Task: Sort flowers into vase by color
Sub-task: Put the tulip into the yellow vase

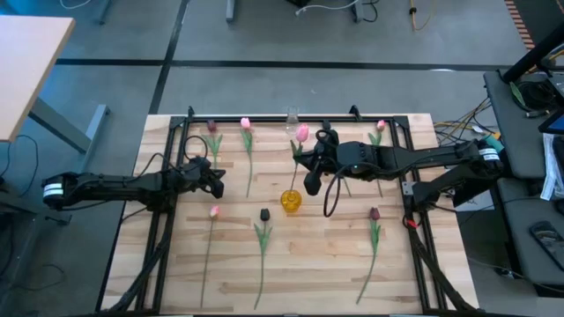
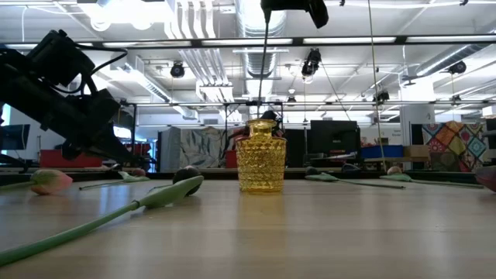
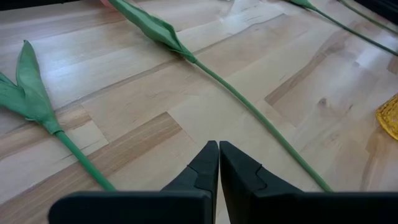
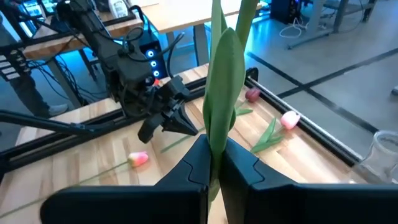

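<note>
A yellow glass vase stands mid-table. My right gripper is above it, shut on a pink tulip. The tulip's stem hangs straight down to the vase mouth. Lying flat on the table are pink tulips, maroon ones and a black one. My left gripper is shut just above the boards, left of the vase, beside a lying stem. My right gripper pinches the pink tulip's stem where a leaf wraps it, between the two fingers. The fingers come roughly level from the table's right side, across the stem. The tulip is upright, head up, lifted clear, its lower end at the yellow vase's mouth.
A clear glass vase stands at the table's far edge. Black frame rails run along both sides of the wooden top. Lying stems and leaves spread over the boards around the vase. A desk stands off the table's left.
</note>
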Motion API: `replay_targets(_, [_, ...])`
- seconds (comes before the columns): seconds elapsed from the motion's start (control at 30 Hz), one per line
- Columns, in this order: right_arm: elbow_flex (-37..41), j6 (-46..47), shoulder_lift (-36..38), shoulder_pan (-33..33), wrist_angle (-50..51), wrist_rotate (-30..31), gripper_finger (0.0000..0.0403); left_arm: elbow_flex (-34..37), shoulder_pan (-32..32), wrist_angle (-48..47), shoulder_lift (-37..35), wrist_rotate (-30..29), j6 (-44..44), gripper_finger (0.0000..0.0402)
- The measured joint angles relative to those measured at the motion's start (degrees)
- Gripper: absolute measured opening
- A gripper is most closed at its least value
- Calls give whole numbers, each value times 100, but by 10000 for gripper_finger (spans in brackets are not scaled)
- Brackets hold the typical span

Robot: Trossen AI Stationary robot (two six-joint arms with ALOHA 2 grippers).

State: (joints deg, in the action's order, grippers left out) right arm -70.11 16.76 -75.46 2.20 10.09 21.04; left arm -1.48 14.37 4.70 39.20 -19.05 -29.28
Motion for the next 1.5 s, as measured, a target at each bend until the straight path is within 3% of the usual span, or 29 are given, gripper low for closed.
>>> replay_targets(0.43, [2, 139, 13, 4, 195, -12, 12, 0, 0, -1, 123, -132, -2, 0])
replay_targets(1.07, [22, 358, -944, -6, 549, -498, 16, 0, -2, 251, 153, -142, -36, 0])
replay_targets(1.27, [22, 695, -984, -86, 640, -753, 67, 0, 0, 467, 153, -52, -127, 0])
replay_targets(1.5, [-189, 876, -951, -116, 1007, -776, 132, 0, -1, 688, 155, 648, -91, 0])
